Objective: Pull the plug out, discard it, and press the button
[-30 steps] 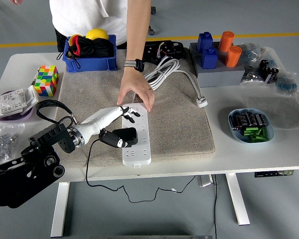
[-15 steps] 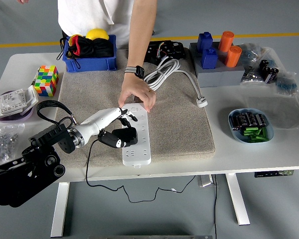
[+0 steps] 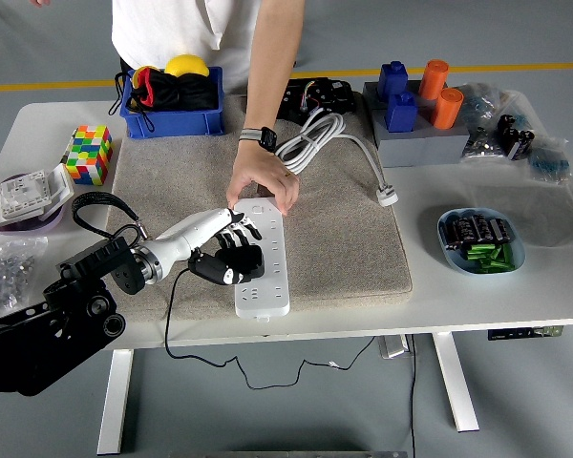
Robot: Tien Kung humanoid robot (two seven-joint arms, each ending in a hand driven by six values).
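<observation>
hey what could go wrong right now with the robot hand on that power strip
The left hand is curled around the black plug while a person's hand presses the far end of the power strip. The fingers are close together, so a jerky pull might knock the person. If the person lets go during a pull, the strip may lift with the plug instead of releasing it.

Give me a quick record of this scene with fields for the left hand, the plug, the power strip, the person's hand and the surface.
left hand: fingers curled on the black plug
plug: sitting on the power strip; can't tell if seated
power strip: white, lying on the beige mat
person's hand: pressing down the strip's far end
surface: mat on the white table
right hand: not in view
</observation>
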